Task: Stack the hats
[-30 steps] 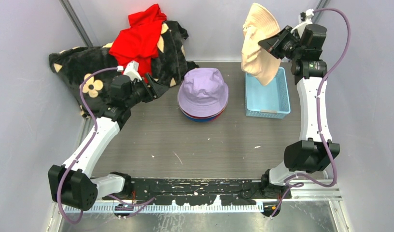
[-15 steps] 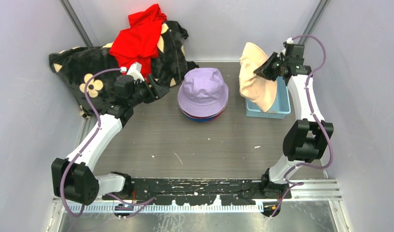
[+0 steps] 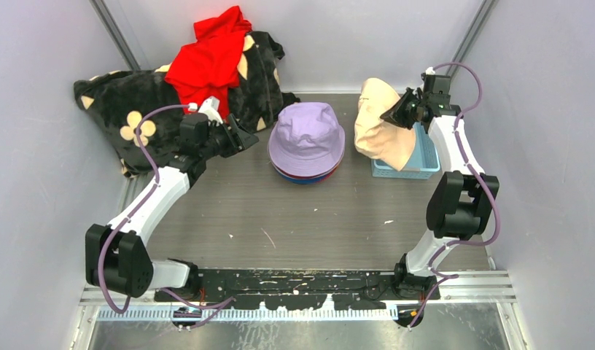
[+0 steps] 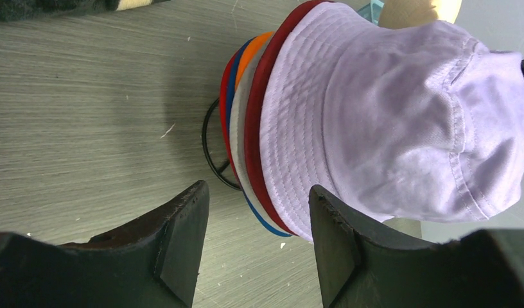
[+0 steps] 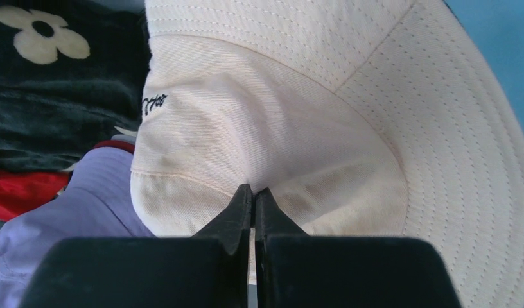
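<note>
My right hand (image 5: 253,192) is clenched on the cream hat (image 3: 378,135), pinching a fold of its cloth between closed fingertips (the brim fans out above and to the right in the wrist view). The hat hangs in the air over the left edge of the basket (image 3: 426,157), just right of the stack (image 4: 246,128); I cannot tell whether it brushes it. The stack sits in the middle of the bench (image 3: 280,219), with a lilac hat (image 3: 307,131) on top and red, pale, orange and blue brims showing under it. My left hand (image 3: 240,138) is released, jaws wide and holding nothing. It hovers at the stack's left side, pointing at the brims, near them but apart. Behind it, at the bench's far left corner, lies the black blanket (image 3: 127,95) with a red garment (image 3: 207,62) on top.
</note>
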Available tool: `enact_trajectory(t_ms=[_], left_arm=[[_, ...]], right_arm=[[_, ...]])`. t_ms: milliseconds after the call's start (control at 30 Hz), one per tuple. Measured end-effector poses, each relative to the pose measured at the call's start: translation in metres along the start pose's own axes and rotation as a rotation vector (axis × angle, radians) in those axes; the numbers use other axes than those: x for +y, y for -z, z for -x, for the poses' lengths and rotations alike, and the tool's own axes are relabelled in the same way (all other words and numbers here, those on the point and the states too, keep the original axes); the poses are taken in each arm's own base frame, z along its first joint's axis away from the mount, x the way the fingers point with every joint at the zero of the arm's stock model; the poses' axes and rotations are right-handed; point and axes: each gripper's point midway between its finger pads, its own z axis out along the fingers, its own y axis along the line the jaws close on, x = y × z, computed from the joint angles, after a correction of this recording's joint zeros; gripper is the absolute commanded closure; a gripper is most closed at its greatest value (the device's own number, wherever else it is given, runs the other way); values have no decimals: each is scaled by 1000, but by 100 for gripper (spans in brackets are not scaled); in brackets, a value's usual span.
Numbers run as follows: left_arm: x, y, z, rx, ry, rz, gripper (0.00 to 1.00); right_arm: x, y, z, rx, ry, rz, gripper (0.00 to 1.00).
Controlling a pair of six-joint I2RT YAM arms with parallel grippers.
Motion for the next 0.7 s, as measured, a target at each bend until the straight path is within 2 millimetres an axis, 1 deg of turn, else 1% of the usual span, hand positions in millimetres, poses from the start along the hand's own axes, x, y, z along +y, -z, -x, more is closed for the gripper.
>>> enact_trajectory(t_ms=[100, 167, 267, 400, 467, 533, 600, 700], left_arm=[[2, -2, -2, 6, 3, 5, 41], [2, -2, -2, 6, 3, 5, 41], [2, -2, -2, 6, 3, 4, 42], [2, -3, -2, 7, 13, 3, 42], [1, -3, -2, 8, 19, 1, 42], [0, -3, -1, 6, 19, -2, 42], [0, -3, -2, 8, 19, -4, 42], [-1, -3, -1, 6, 19, -5, 42]], right_arm=[[3, 0, 5, -24, 10, 14, 99], [7, 3, 9, -42, 16, 27, 99], [23, 21, 19, -95, 38, 66, 99], [63, 66, 40, -207, 82, 171, 99], [88, 91, 53, -267, 100, 241, 99], [118, 117, 66, -322, 118, 330, 99], [145, 138, 79, -364, 132, 425, 99], [175, 162, 87, -386, 134, 548, 99]])
